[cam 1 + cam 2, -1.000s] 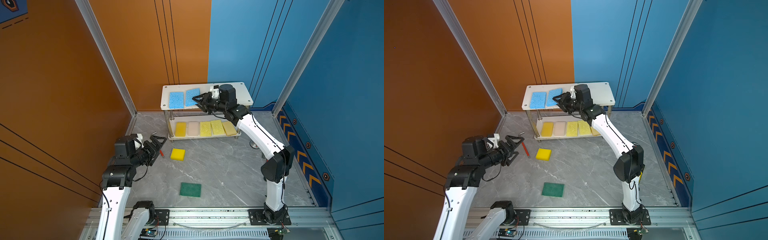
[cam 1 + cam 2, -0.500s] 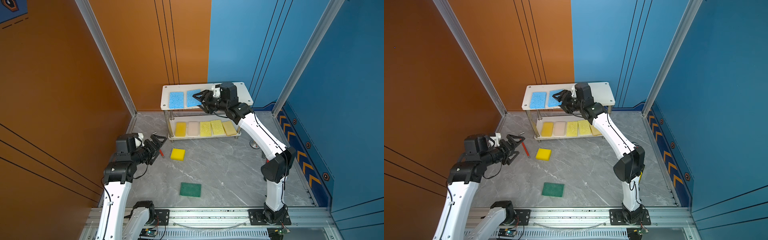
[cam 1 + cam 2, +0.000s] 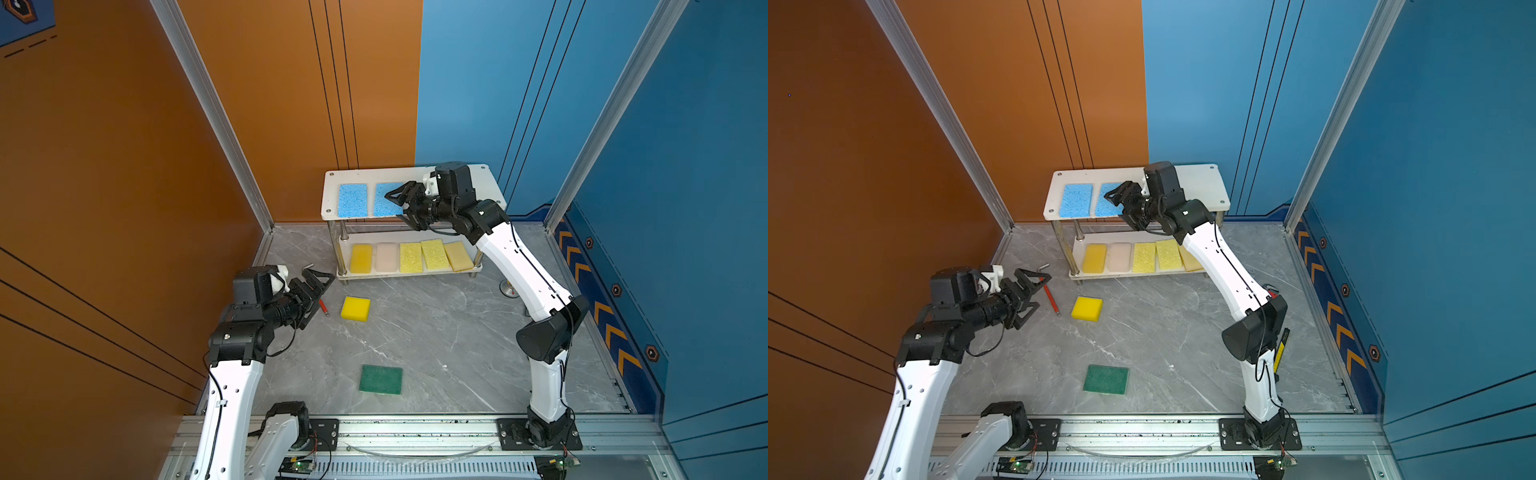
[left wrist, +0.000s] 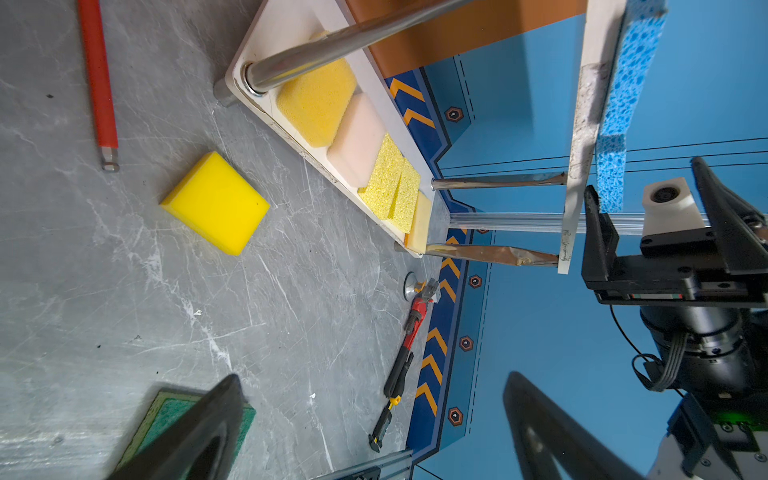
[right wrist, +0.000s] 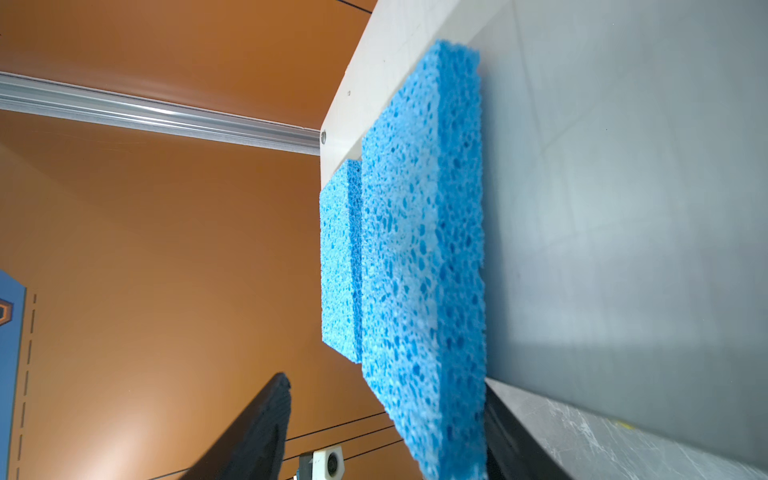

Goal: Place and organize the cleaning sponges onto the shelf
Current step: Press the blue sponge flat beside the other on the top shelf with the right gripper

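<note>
Table (image 3: 436, 332): grey marble, two sponges not yet shelved.

Shelf (image 3: 490, 187): at the back by the wall corner. The lower board holds a row of five sponges (image 3: 410, 257): bright yellow, cream-pink, two pale yellow, tan. The top board holds the left blue sponge (image 3: 353, 200) and the right blue sponge (image 3: 388, 199) side by side, with bare board beyond them.

Loose on the table: dark green sponge (image 3: 381, 379) near the front rail, yellow sponge (image 3: 355, 308) nearer the shelf.

My right fingers (image 3: 397, 205) stand apart around the near end of the right blue sponge. In the right wrist view one finger is clear of it with a gap and the other lies close along its edge, so there is no grip. My left fingers (image 3: 322, 297) are spread wide above the table beside the hex key (image 3: 1051, 300), empty.

Step, as I judge it: letting go of the seventh sponge.

Next: back the right arm straight out without dragging the foam. Then lower the left fingers astride the yellow sponge and avoid the hex key.
</note>
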{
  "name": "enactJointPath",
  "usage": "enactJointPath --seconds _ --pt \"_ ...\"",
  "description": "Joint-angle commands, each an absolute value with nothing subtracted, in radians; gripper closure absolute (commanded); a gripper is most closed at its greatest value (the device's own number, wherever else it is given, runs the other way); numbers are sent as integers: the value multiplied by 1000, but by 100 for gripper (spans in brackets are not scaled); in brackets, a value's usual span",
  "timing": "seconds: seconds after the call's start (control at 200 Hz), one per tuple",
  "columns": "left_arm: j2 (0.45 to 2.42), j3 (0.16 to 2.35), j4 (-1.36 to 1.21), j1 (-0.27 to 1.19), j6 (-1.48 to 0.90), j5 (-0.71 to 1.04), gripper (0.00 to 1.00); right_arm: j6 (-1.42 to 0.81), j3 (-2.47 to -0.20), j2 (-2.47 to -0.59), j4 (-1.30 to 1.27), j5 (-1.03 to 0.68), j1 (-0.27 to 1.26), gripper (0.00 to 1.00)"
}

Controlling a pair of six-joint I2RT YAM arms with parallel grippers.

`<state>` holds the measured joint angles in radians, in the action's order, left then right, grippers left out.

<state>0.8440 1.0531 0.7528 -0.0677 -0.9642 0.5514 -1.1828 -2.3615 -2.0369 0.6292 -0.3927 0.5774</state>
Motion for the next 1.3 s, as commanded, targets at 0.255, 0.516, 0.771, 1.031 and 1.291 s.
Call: enactJointPath --seconds 0.255,0.516,0.771,1.031,1.291 --pt "853 1078 762 -78 -940 574 2 -1080 -2412 -2055 874 -325 586 32" --pt "854 1079 762 -77 -940 573 2 -1069 -2396 -2027 889 -323 584 32" --pt "845 1067 762 -78 -942 569 2 -983 -2382 -1971 881 -349 589 32" --pt "848 1052 761 -77 -943 562 2 -945 -2297 -1918 858 -411 586 35" --pt "851 1052 761 -77 -940 558 2 -960 -2198 -1902 858 -419 569 40"
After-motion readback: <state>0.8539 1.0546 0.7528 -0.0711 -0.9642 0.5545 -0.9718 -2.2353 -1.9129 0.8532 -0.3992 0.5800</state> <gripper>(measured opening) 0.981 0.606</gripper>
